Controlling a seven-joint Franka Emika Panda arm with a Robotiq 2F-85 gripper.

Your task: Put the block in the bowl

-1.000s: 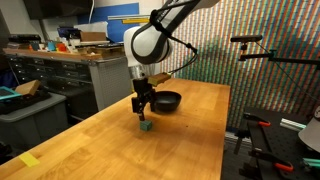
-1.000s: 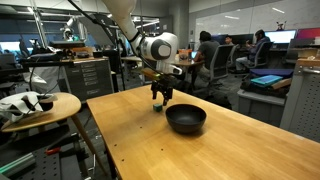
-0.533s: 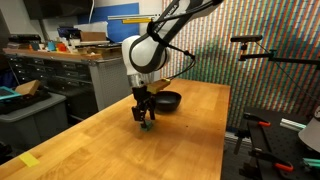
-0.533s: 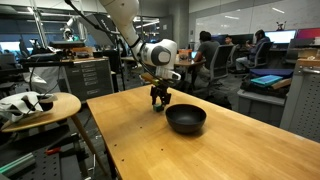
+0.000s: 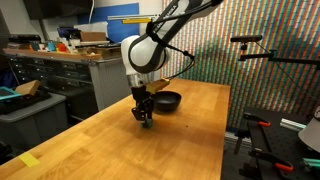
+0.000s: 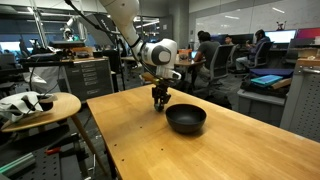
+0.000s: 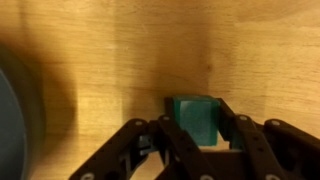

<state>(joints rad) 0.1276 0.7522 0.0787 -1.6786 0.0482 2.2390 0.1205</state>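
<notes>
The block (image 7: 193,118) is a small green cube resting on the wooden table. In the wrist view my gripper (image 7: 195,122) is shut on the block, one black finger pressed against each side. In both exterior views the gripper (image 5: 146,118) (image 6: 158,103) is down at the tabletop; a sliver of green block (image 5: 147,125) shows below the fingers in one of them. The black bowl (image 5: 167,100) (image 6: 186,119) sits on the table a short way from the gripper, and its dark rim (image 7: 12,125) fills the left edge of the wrist view.
The wooden table (image 5: 120,145) (image 6: 170,150) has edges close to the work area. A round side table with a white object (image 6: 30,103) stands beside it. Workbenches and drawers (image 5: 40,70) line the background, and a camera stand (image 5: 255,50) stands off the table.
The gripper has lowered around the block and its fingers have shut on it. The arm has barely moved in the last half second. The bowl has not moved.
</notes>
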